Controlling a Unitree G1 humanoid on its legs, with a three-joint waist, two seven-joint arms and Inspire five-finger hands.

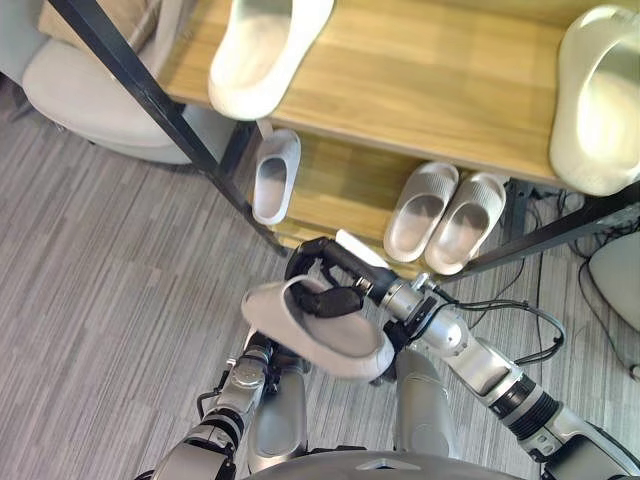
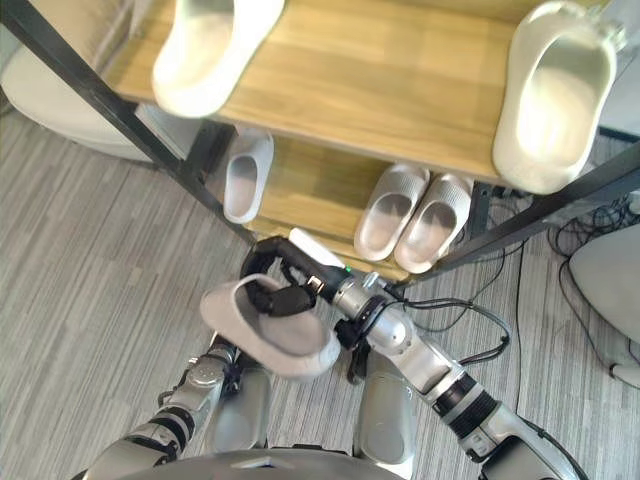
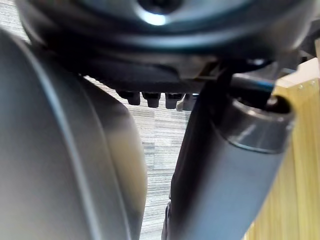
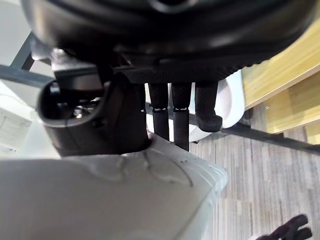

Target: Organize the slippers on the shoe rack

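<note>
Grey striped carpet [image 1: 100, 300] runs under a wooden shoe rack with a black metal frame [image 1: 430, 90], where a humanoid robot sorts footwear. Its right hand [image 1: 325, 268] holds a pale grey moulded foam slipper [image 1: 330, 340] in the air in front of the rack, above the floor and clear of both shelves. The dark fingers [image 4: 180, 125] are hooked over the slipper's upper band and closed on it.

The left hand [image 3: 150, 70] sits low beneath the slipper, and its fingers are spread open.

On the top shelf lie two cream foam slippers, one to the left [image 1: 265, 50] and one to the right [image 1: 600, 100], well apart. On the lower shelf a single grey slipper [image 1: 275, 175] lies alone at the left end, and a matched grey pair [image 1: 440, 215] sits side by side further right.

The held slipper looks light and springy, with a matte surface that should not slide in the grip and nothing on it to break. The arched band over the toe appears to be the soundest place to hold it. A pinch at the thin heel end would likely let the sole flex and droop. The gap beside the lone grey slipper seems its likely place.
</note>
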